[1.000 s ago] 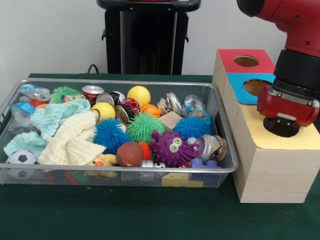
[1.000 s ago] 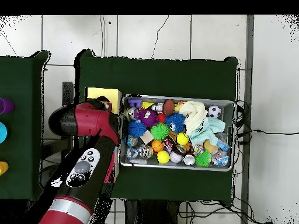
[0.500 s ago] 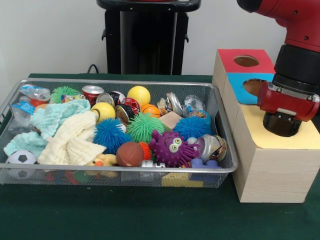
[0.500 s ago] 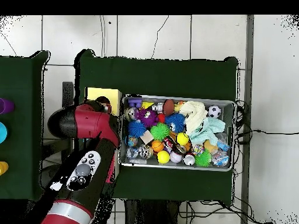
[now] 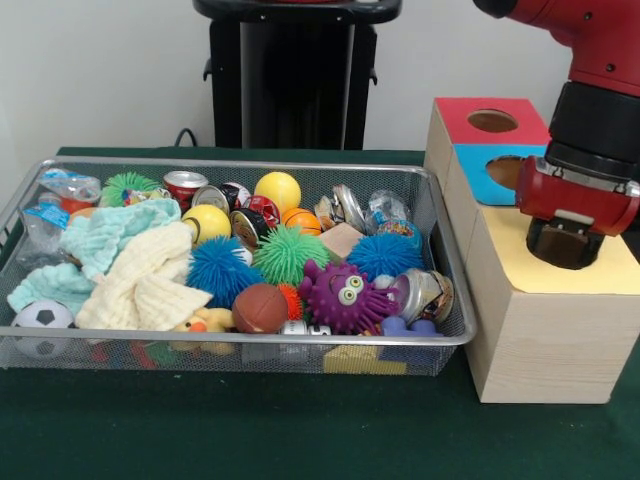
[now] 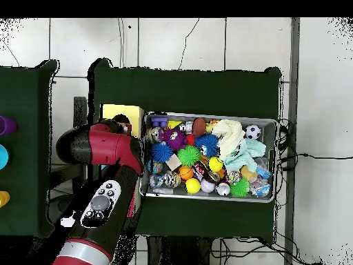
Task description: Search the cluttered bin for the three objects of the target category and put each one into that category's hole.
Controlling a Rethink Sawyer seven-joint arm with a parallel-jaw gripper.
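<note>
I've got the gripper (image 5: pixel 563 245) parked right over the yellow panel (image 5: pixel 560 272) of the sorting box (image 5: pixel 530 340), presumably for a drop, can't tell if it's holding anything, and the toys are all in the wire bin (image 5: pixel 452 290) beside it.

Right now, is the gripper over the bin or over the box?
Over the box. The gripper hangs above the box's yellow panel, outside the bin. Its hold: cannot tell.

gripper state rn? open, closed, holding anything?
Gripper: cannot be told. It hangs over the yellow section of the wooden box, its end hidden in both views.
</note>
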